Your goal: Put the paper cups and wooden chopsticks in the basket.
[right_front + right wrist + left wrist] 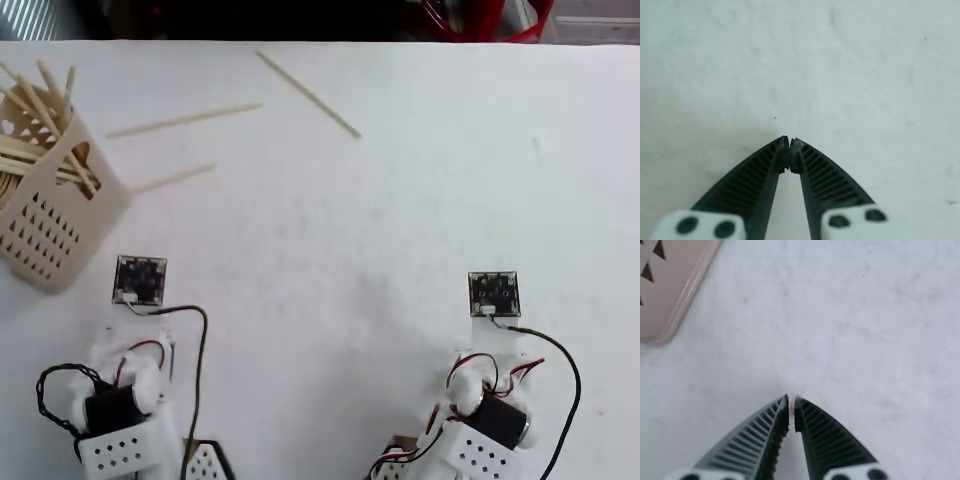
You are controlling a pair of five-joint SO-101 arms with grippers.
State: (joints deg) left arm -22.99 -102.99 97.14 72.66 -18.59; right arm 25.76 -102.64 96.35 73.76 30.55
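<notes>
At far left on the surface (400,200), the tilted basket (45,225) holds chopsticks (40,100); three loose chopsticks (185,120) lie to its right. At the near edge the left arm (118,410) and right arm (487,415) sit, jaws pressed together. Best spread the left jaws, then pinch the nearest stick (172,180) mid-length.

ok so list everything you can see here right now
basket: one, beige, tilted, left side of the table
chopsticks in basket: several, pale wood, sticking out of its mouth
loose chopsticks: three, pale wood, lying on the table to the right of the basket
table: one, white
red object: one, beyond the far edge, cut off
left gripper: black, shut, above the table near the basket
right gripper: black, shut, above the table
</notes>
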